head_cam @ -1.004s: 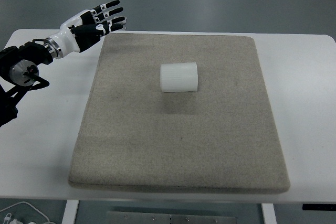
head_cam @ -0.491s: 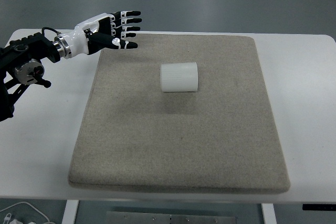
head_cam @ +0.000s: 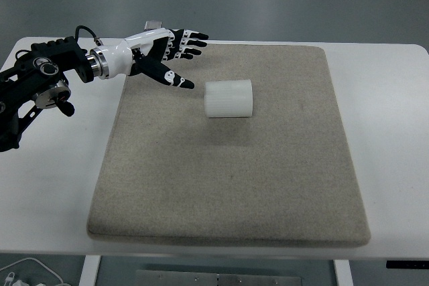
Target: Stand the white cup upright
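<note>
Cup (head_cam: 228,98) lies on its side on our beige mat (head_cam: 228,165); our left hand (head_cam: 164,55) hovers just beside it, fingers spread, holding nothing.

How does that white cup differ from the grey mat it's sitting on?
The white cup is a small ribbed cylinder, while the mat is a large flat rectangle covering most of the table. The cup is bright white and looks smooth and hard; the mat is speckled grey-beige and looks like soft fabric. The cup lies tipped on its side; the mat lies flat. Neither is touched by the left hand.
</note>
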`<move>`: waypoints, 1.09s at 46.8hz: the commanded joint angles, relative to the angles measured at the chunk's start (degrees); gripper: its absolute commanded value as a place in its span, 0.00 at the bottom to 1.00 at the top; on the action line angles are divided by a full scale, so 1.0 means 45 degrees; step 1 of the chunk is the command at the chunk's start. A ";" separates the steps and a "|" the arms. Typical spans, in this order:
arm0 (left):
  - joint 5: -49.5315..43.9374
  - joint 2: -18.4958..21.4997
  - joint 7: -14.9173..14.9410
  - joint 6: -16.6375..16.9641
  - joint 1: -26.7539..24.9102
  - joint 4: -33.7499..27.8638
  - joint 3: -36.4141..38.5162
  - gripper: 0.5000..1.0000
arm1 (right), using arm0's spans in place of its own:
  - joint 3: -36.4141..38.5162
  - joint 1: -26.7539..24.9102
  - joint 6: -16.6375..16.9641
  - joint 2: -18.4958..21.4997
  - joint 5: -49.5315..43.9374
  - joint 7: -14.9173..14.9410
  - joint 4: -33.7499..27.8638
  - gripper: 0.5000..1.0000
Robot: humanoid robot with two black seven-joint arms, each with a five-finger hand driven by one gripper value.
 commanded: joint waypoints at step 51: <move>0.6004 -0.2412 0.1656 0.2505 -0.0909 -0.0220 0.1560 0.98 | 0.0001 0.0000 0.0000 0.0000 0.0000 0.0000 -0.0005 0.86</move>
